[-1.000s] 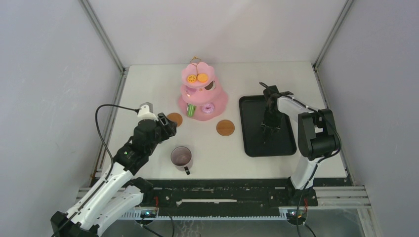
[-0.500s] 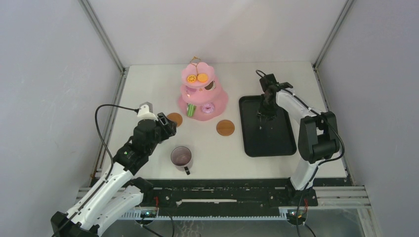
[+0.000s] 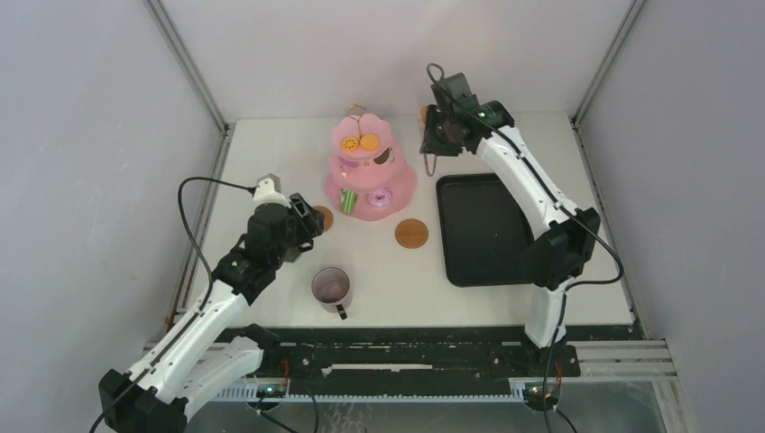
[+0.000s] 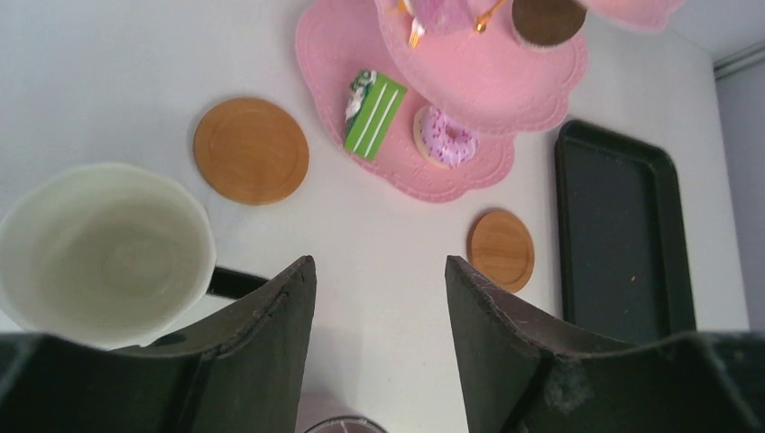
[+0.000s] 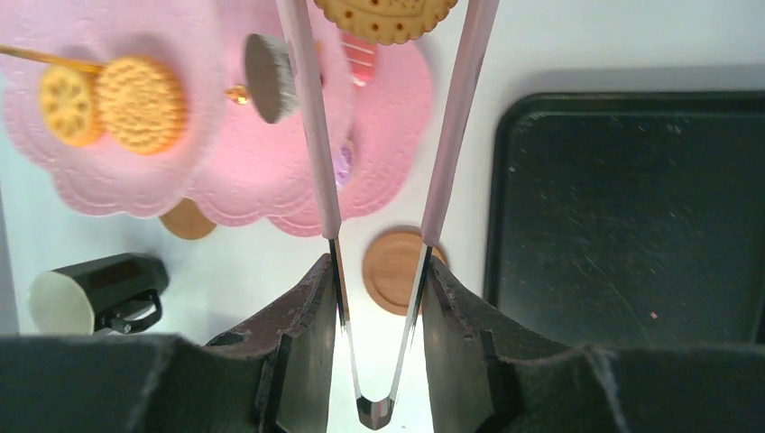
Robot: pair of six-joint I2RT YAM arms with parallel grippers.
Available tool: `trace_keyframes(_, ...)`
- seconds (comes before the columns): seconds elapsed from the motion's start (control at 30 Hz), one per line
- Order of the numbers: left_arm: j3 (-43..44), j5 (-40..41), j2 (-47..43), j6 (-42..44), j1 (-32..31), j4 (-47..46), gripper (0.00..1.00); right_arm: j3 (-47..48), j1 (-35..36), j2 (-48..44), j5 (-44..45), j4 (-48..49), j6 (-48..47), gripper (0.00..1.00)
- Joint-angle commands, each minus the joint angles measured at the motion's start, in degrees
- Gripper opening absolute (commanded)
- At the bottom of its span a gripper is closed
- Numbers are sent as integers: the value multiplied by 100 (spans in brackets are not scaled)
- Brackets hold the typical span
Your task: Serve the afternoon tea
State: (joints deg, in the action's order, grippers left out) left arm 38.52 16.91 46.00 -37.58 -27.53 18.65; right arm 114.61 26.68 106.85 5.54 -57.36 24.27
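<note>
Your right tool [image 5: 374, 271] raised near counter's [image 3: 271, 162] far edge, just right of cake stand's [image 3: 403, 185] top tier, narrow gap to tray [image 3: 487, 230]. It clamps tongs [image 5: 309, 135]; tongs pinch biscuit [image 5: 386, 16]. Your left tool [image 4: 379, 266] spread wide, holding nothing; mug [image 4: 104, 253] just outside left finger, coaster [image 4: 251, 151] ahead.

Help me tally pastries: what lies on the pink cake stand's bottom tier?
A green cake slice and a pink-frosted doughnut lie on the near side of the bottom tier. A red-and-white striped sweet shows by the middle tier's edge. The upper tiers cover much of the rest, so anything under them is hidden.
</note>
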Motion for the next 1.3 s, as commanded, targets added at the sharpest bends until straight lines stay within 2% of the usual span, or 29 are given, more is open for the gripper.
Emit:
trace_keyframes(0.0, 599, -331, 280, -255, 296, -478, 60, 1039, 304, 578, -102, -471, -213, 18)
trace_keyframes(0.23, 1024, -558, 807, -364, 525, -657, 60, 2347, 602, 1248, -319, -788, -300, 18)
trace_keyframes(0.7, 1502, -959, 1584, -985, 832, -1123, 60, 2729, 840, 1475, -466, -712, -282, 19)
trace_keyframes(1.0, 2254, -1164, 2254, -1759, 990, -1304, 61, 1785, 674, 778, -340, -317, -239, 18)
trace_keyframes(1.27, 2491, -1225, 2799, -2641, 1191, -1690, 58, 828, 485, 117, -400, 87, -269, 18)
